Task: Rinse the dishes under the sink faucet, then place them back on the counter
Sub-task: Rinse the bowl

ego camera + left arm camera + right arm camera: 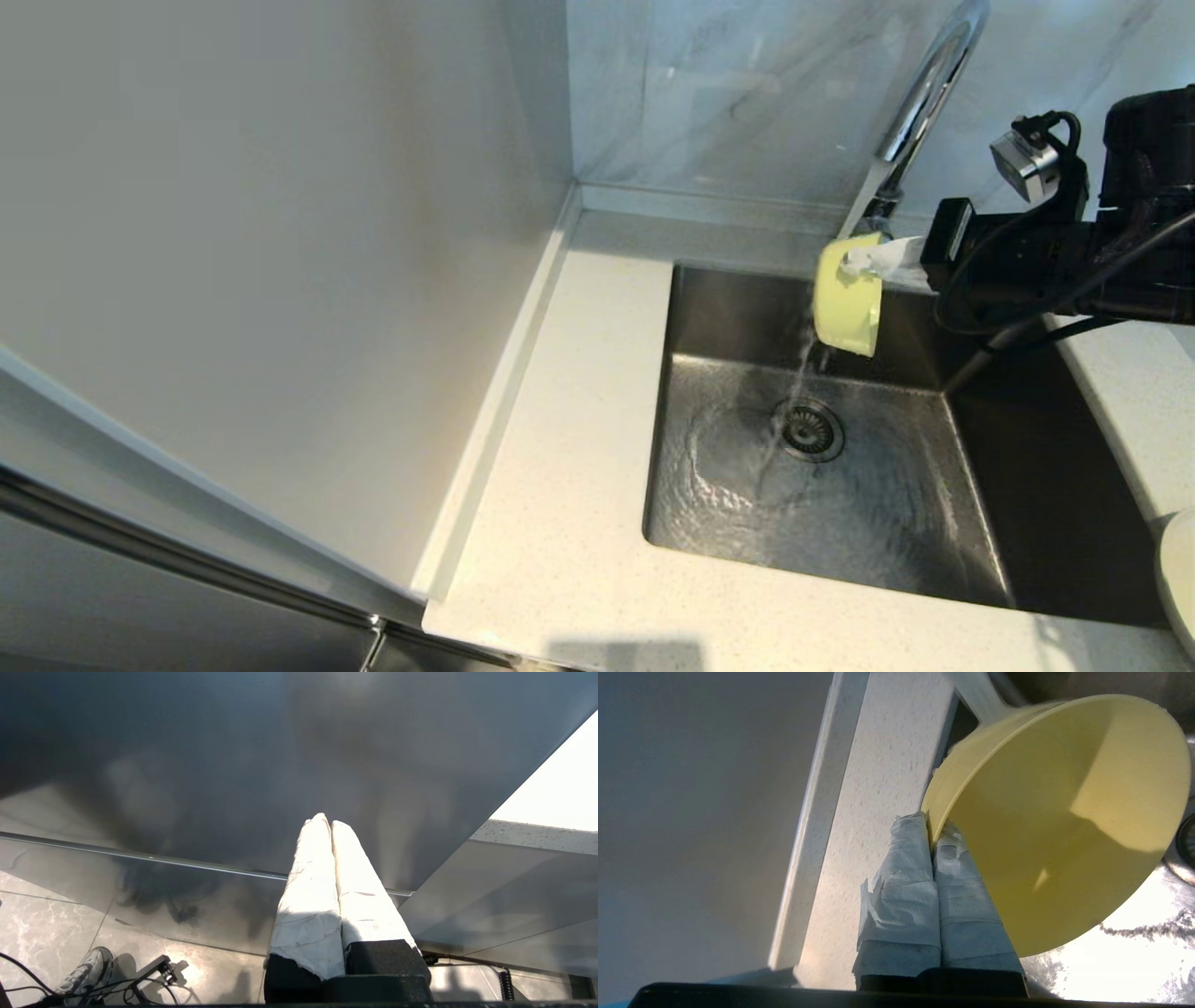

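Observation:
The small pale-yellow bowl (848, 299) (1064, 821) hangs tipped on its side over the back of the sink (887, 523), just below the chrome faucet (920, 103). My right gripper (864, 261) (932, 828) is shut on the bowl's rim, one finger inside and one outside. A thin stream of water falls past the bowl toward the round strainer drain (810, 429), and water ripples across the basin floor. A cream-white plate (1178, 579) shows only its edge on the counter at the far right. The chopsticks are out of view. My left gripper (327, 822) is shut and empty, down beside the cabinet front.
The speckled counter (569, 467) runs left of the sink and along its front, with a low raised edge against the pale wall panel (280, 280) on the left. Marble tiles (747, 84) stand behind the faucet. A narrow strip of counter (1134, 411) lies right of the sink.

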### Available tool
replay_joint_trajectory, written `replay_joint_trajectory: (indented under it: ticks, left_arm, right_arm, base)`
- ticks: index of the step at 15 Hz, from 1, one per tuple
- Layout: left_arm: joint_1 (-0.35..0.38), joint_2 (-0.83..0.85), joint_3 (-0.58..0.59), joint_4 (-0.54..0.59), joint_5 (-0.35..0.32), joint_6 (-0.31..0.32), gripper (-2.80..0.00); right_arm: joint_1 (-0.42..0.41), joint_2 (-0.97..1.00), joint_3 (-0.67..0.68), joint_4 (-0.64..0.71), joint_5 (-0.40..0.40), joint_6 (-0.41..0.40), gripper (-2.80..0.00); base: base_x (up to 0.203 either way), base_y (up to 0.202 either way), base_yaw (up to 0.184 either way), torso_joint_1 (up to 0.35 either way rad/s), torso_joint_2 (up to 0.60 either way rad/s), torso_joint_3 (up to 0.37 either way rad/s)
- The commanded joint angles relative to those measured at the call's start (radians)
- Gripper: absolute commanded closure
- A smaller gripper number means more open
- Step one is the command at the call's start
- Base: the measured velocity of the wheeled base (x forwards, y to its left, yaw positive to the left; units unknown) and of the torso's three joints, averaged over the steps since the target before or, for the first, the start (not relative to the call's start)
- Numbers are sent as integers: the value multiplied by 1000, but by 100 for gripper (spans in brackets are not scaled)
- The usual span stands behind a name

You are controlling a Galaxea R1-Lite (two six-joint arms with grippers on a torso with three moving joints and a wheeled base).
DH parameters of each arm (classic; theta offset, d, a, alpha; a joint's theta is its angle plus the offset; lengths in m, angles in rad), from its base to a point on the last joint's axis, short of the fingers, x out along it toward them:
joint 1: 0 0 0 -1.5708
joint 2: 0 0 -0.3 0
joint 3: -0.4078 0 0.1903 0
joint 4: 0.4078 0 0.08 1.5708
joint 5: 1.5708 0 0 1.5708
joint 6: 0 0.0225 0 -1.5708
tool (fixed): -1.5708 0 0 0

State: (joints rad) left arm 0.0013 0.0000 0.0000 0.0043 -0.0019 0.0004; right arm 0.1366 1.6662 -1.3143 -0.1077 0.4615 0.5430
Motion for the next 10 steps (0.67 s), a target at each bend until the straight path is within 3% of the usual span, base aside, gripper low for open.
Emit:
replay_joint_trajectory:
  ticks: [1, 7, 8, 10]
  left_arm:
    - [0, 0, 0, 0, -1, 1, 0]
    - [0, 0, 0, 0, -1, 1, 0]
    - [0, 0, 0, 0, 0, 1, 0]
    - [0, 0, 0, 0, 0, 1, 0]
  right_arm:
    - [1, 26, -3, -13, 0, 5, 0]
    - [29, 17, 1, -7, -2, -2, 0]
    - [39, 0, 10, 16, 3, -32, 0]
    - [56, -23, 7, 151, 14, -209, 0]
  base:
    - [0, 0, 0, 0, 0, 0]
    - [0, 0, 0, 0, 0, 0]
    - [0, 0, 0, 0, 0, 0]
    - [0, 0, 0, 0, 0, 0]
